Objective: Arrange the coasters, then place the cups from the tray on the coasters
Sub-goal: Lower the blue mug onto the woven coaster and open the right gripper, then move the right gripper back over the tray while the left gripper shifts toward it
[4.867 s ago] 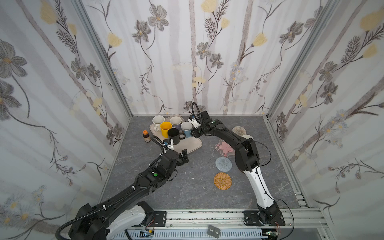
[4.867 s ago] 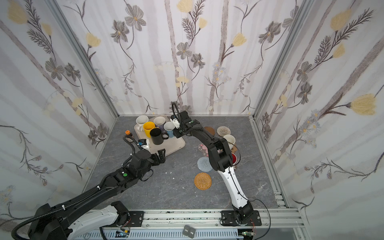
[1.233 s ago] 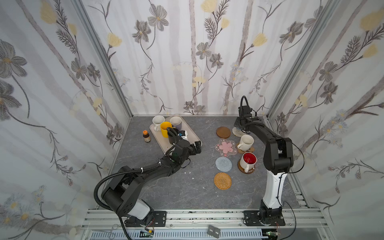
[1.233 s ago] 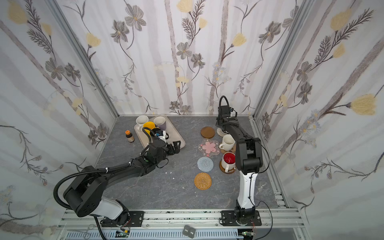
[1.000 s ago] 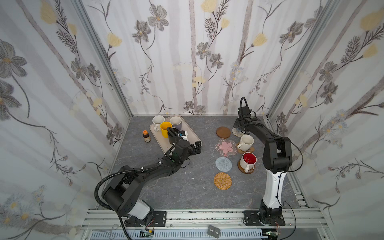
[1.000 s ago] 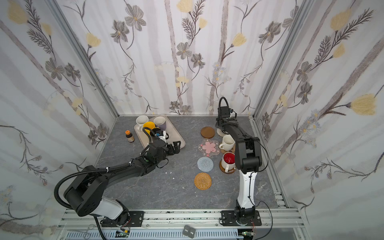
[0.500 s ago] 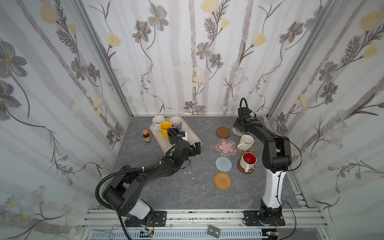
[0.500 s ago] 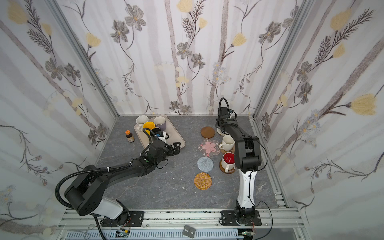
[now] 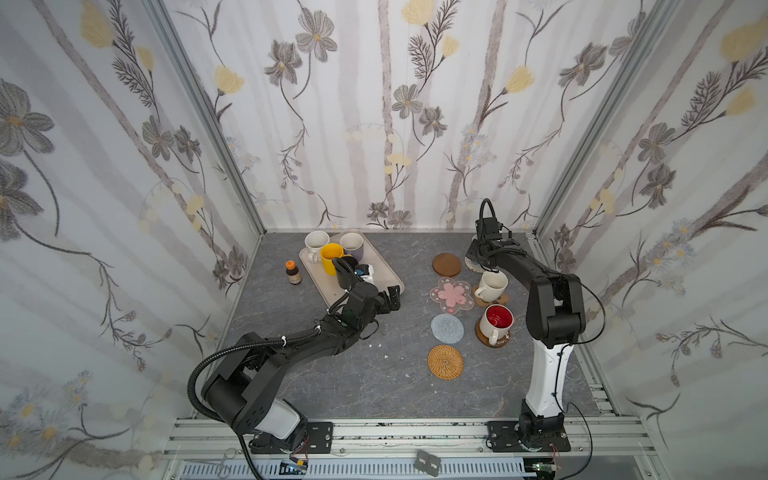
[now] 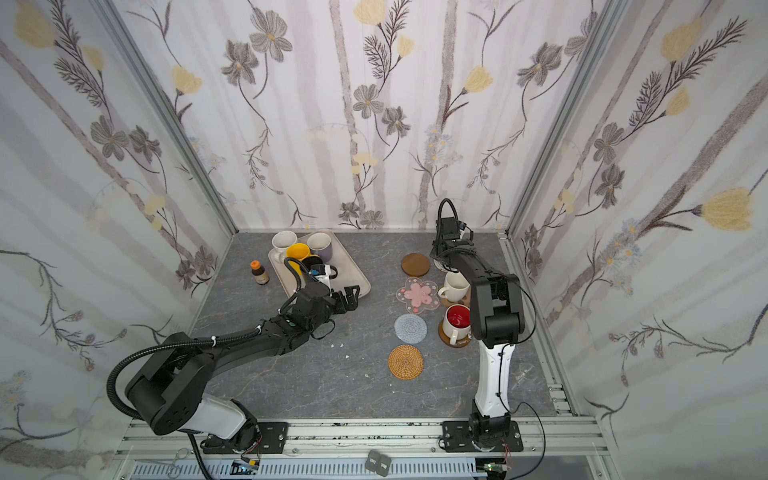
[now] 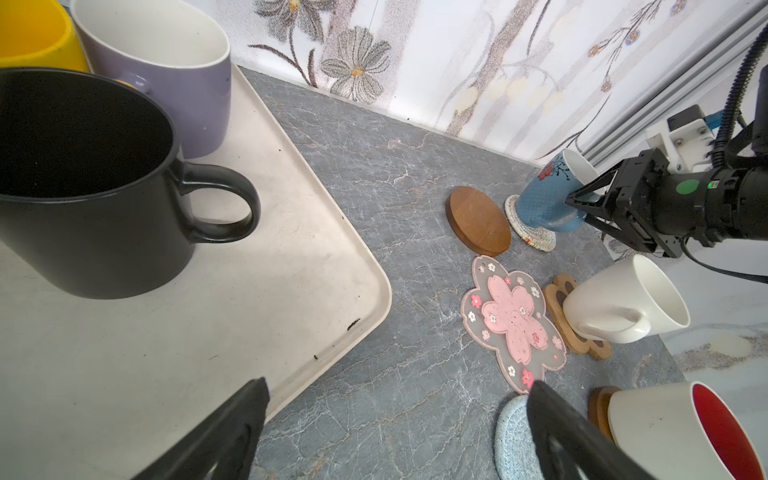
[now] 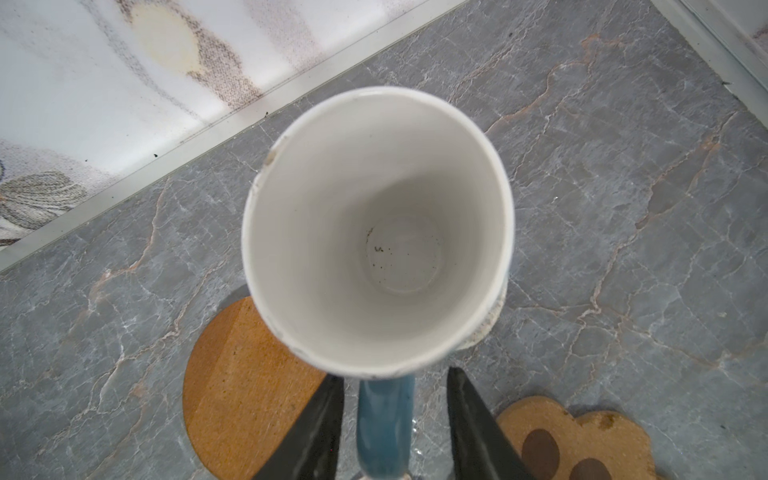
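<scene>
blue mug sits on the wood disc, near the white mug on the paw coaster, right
No, the blue mug sits on the cream woven coaster, with the wood disc bare beside it; the left wrist view shows this. The rest holds.

Light blue mug (image 11: 540,203) standing on cream woven coaster (image 11: 535,237), beige tray (image 11: 208,332) holding four mugs (image 9: 331,258)

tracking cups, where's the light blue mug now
Left wrist view: the light blue mug stands on the cream woven coaster at the back right, beside the brown wood disc.
</scene>
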